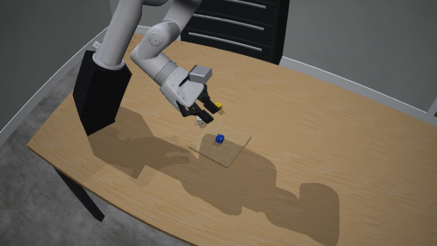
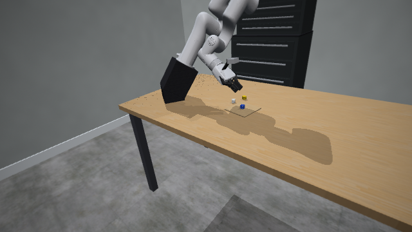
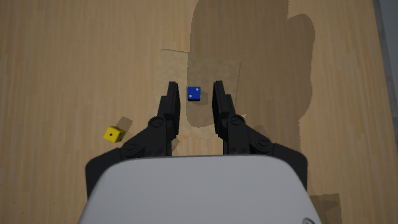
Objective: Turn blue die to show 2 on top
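From above, you see the small blue cube die (image 1: 220,138) sitting on the thin see-through square mat (image 1: 235,150), near its middle. Your black two-finger gripper (image 1: 207,111) hangs in the air up and to the left of it, holding nothing. A tiny white die (image 1: 199,119) peeks out just under the fingertips, and a little yellow die (image 1: 218,105) sits beside them, so mind both.

From the side, the gripper (image 2: 236,86) is high over the wooden table (image 2: 322,109), well apart from the blue die (image 2: 242,106).

Looking down past the wrist, the jaws are partly spread with an empty gap. The blue die (image 3: 194,93) shows between the fingertips but far below them. Two white dots show on its top face, so I think the job may be done. Keep away and let it rest.
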